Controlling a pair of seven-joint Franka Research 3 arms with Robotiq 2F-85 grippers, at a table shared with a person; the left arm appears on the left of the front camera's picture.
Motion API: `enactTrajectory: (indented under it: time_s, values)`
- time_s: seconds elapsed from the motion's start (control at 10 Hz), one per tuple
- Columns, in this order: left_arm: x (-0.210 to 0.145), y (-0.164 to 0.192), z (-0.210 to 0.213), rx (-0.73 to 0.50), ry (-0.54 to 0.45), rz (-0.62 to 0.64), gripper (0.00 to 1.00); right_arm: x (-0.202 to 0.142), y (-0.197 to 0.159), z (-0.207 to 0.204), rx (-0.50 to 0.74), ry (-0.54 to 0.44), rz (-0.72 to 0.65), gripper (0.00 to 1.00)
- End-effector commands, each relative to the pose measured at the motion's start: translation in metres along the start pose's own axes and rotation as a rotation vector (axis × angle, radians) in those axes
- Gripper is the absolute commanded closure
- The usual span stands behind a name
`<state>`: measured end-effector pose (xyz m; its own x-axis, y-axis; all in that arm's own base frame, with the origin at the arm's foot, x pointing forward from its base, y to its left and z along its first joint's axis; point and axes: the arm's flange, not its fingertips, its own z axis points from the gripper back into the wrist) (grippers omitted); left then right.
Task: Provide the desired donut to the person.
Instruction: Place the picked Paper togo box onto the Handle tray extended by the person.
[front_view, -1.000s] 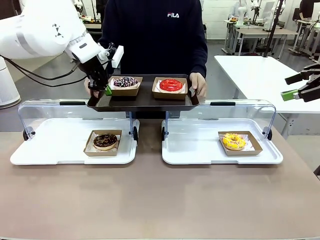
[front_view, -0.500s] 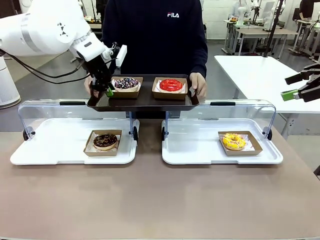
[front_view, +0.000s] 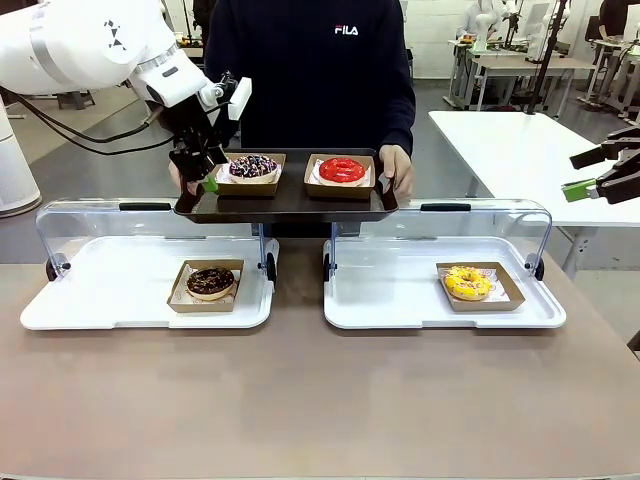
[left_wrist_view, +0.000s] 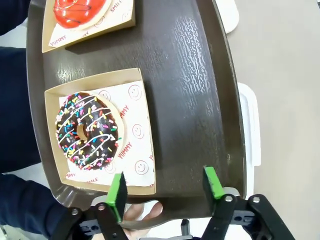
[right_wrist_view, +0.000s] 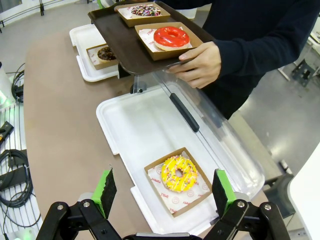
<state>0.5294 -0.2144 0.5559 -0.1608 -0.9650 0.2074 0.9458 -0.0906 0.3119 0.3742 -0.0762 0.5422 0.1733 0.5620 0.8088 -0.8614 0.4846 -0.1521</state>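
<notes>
The left gripper (front_view: 196, 172) hangs open and empty just off the sprinkle donut (front_view: 252, 165), which sits in its box on the person's (front_view: 310, 70) dark tray (front_view: 285, 205), so it should lift straight clear without nudging the box.
</notes>
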Motion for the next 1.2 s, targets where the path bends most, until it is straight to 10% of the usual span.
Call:
enactTrajectory:
  time_s: [0.0, 0.6, 1.1]
  values:
    - [-0.004, 0.005, 0.007, -0.027, -0.016, 0.054, 0.00, -0.002, 0.001, 0.000, 0.009, 0.003, 0.012, 0.00]
    - [-0.016, -0.006, 0.012, -0.203, -0.053, 0.107, 0.00, -0.002, 0.001, 0.000, 0.009, 0.003, 0.012, 0.00]
    - [-0.015, -0.001, 0.004, -0.081, -0.030, 0.068, 0.00, -0.002, 0.001, 0.000, 0.009, 0.003, 0.012, 0.00]
